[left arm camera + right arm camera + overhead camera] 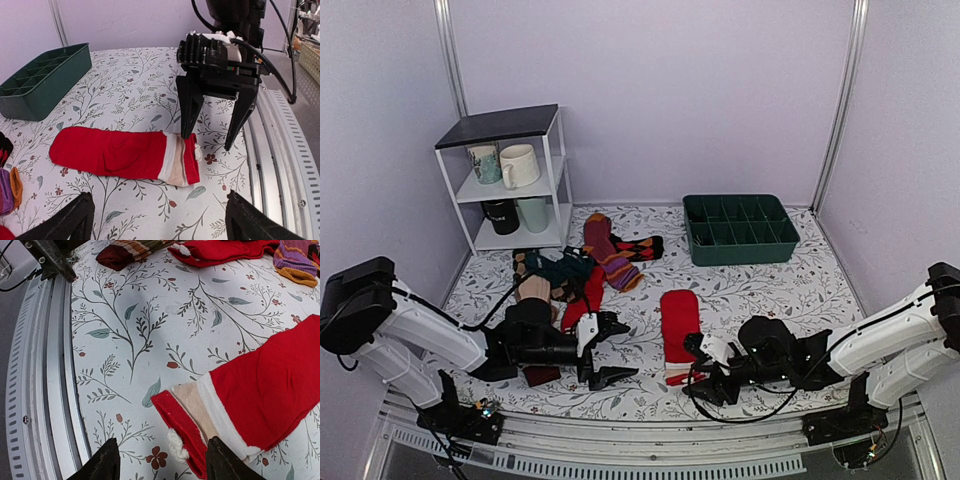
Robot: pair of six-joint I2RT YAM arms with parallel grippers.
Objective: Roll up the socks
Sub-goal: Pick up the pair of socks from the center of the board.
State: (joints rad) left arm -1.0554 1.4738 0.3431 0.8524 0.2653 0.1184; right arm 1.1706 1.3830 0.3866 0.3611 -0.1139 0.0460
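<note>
Grab | you are holding the open right gripper (207, 142) astride the cuff (200, 415) of the socks (115, 152) | left gripper (623, 350) is hanging open, empty | be pinching low.

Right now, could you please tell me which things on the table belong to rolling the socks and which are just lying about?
For the job:
flat red sock, cream-striped cuff
second red sock at the pile

Lying about:
maroon striped sock
brown striped sock
argyle sock
green compartment tray
white shelf
mugs

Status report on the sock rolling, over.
Left gripper open, empty. Right gripper open, at the red sock cuff. Sock flat, unrolled. Nothing blocking.
</note>
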